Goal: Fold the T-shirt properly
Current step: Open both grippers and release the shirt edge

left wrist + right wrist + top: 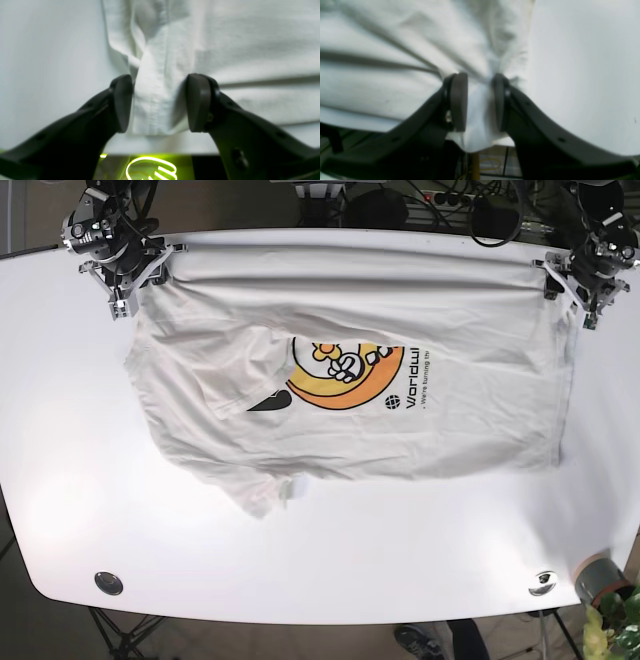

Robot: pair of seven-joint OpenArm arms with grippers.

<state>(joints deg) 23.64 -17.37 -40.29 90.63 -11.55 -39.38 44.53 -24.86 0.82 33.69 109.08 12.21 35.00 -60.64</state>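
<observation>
Both hands are letting go of the shirt [400, 435]: left hand [577, 280] and right hand [128, 265] opening at its far edge. Judgement: leaving that edge laid on the table.

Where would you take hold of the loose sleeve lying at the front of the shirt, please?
Grip the sleeve at its outer cuff end, coming from above on the table's near side; it juts free of the T-shirt body with bare tabletop around it.
</observation>
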